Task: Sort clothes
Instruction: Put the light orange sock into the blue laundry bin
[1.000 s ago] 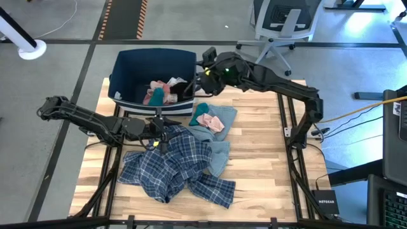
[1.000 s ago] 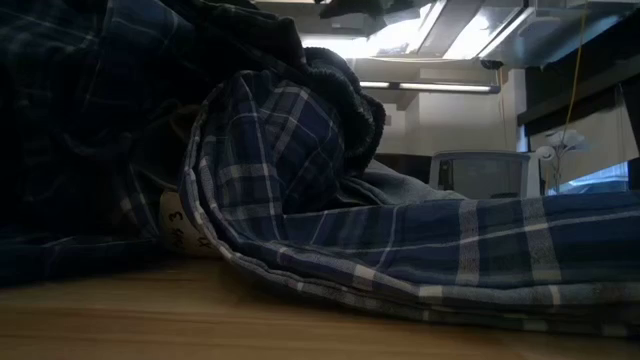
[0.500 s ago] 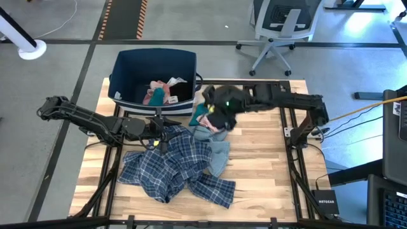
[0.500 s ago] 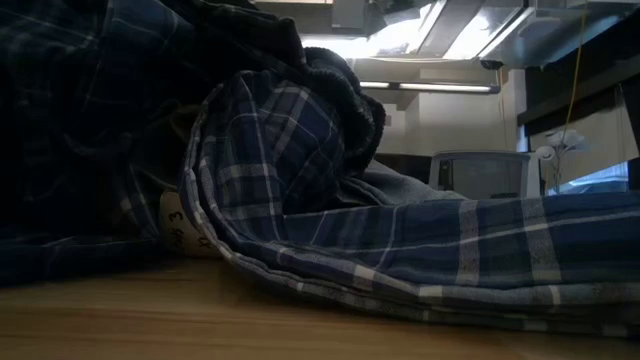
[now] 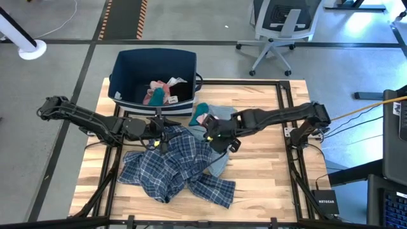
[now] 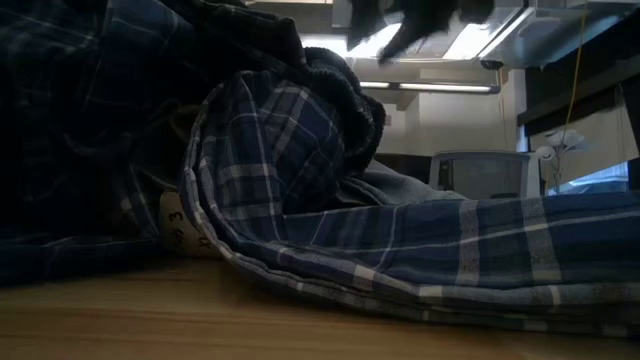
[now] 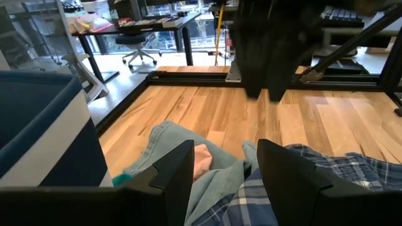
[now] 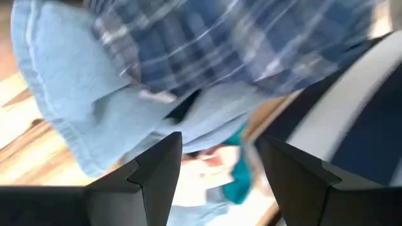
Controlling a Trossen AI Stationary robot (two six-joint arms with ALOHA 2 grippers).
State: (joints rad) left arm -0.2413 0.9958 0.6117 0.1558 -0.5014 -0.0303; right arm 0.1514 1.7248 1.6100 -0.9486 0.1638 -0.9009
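Right tool (image 5: 219, 135): spread, covering the grey-blue garment (image 5: 219, 159).
Left tool (image 5: 159, 135): spread, over plaid shirt (image 5: 172, 168).
Low view: shirt blocks much of the view.

soft woven plaid shirt (image 5: 170, 166), matt wood table (image 5: 261, 172)

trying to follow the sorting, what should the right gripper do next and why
Probably lower the right gripper a little onto the light grey-blue garment and close. It hangs open over the small pile beside the plaid shirt, holding nothing. The right wrist view shows that garment and a pink piece between its fingers. The left gripper waits open at the plaid shirt's edge.
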